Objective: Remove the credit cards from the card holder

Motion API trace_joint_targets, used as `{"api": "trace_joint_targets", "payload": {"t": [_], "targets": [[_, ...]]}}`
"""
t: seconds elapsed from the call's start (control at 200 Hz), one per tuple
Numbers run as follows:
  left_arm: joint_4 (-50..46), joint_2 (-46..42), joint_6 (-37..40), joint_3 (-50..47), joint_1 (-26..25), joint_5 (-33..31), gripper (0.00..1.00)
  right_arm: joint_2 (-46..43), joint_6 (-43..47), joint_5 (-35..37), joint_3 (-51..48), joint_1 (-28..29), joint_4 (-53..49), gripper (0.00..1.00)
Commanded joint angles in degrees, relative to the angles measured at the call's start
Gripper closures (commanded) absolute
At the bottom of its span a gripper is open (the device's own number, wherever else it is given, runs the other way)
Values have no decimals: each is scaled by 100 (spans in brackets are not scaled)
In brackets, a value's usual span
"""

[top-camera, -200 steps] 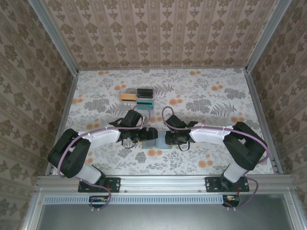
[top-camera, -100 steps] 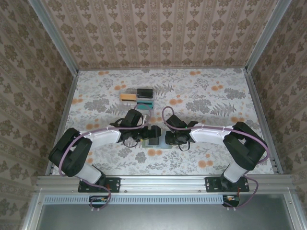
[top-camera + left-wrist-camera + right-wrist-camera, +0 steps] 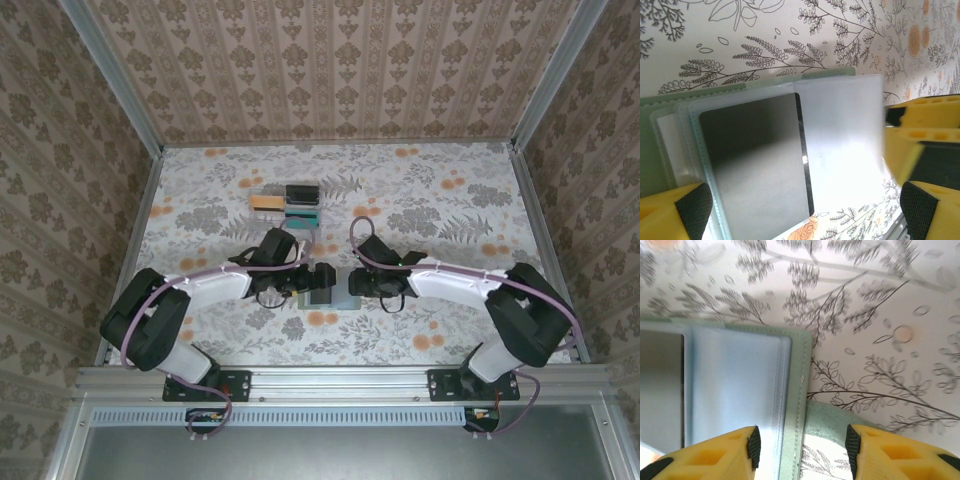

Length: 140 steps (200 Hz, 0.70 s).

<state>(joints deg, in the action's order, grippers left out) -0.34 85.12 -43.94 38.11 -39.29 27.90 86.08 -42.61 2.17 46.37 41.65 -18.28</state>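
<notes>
The left tool (image 3: pixel 800 190) is hanging fully released over the card holder (image 3: pixel 650 150), which is lying spread open on the desk (image 3: pixel 790 35) between the two arms, with a dark card (image 3: pixel 755 165) sitting inside one of its clear sleeves. The right tool (image 3: pixel 802 440) is standing with its jaws parted astride the holder's right edge, pinching nothing. Extraction seems to be only beginning: one tool is probably needing to pin the cover while the other nips the card's edge and slides it out.
</notes>
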Motion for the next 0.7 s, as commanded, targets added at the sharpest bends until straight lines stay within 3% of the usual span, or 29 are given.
{"api": "trace_joint_targets", "payload": {"t": [0.0,0.105,0.21,0.41,0.455,0.52,0.59,0.695], "targets": [[-295,-325,130,-22,102,-45,0,-426,68,172,12,-59,-246,47],[-593,-591,232,-26,217,-230,3,-420,165,-339,128,-60,-2,52],[-933,-773,302,-66,323,-481,12,-199,64,-909,235,-52,378,60],[-1208,-825,290,-224,439,-812,64,334,-230,-1774,358,-43,1185,74],[-1216,-765,314,-225,440,-834,80,459,-322,-1913,385,-43,1327,77],[-1161,-649,341,-217,440,-824,94,627,-476,-2098,370,-44,1573,78],[-1068,-500,349,-199,423,-764,100,797,-633,-2231,329,-43,1774,81],[-944,-308,348,-171,404,-717,100,990,-790,-2328,270,-52,1945,83]]}}
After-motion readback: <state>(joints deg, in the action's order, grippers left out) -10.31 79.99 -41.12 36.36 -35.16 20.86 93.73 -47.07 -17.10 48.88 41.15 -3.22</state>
